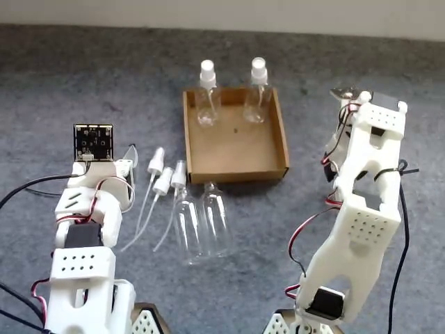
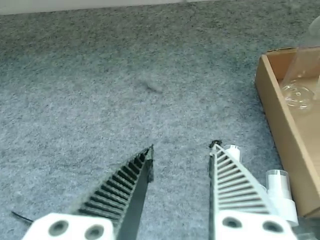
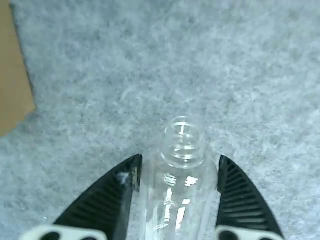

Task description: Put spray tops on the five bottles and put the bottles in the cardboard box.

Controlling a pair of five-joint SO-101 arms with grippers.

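High view: we see the cardboard box [image 1: 236, 149] in the middle of the grey surface [image 1: 83, 76]. A topped bottle [image 1: 207, 97] and a second topped bottle [image 1: 256, 94] stand against its far wall. Just in front of the box lie 2 more. The left lying bottle [image 1: 188, 233] has a loose spray top beside its bare neck. The right lying bottle [image 1: 217, 223] is bare-necked. A loose spray top [image 1: 156, 161] and another loose top [image 1: 163, 182] lie near the left arm [image 1: 87, 229]. The right arm [image 1: 361, 202] stands right of the box.

Left wrist view: the left gripper [image 2: 180, 147] has its jaws released, with nothing between them. A loose top lies just beside 1 jaw.

Right wrist view: the right gripper [image 3: 180, 159] has its jaws closing around the open bottle [image 3: 184, 132], which lies with its neck pointing away.

We judge that capping this bottle is the step in hand. Next, the left jaws would need to take a loose top and feed its tube into the held neck.
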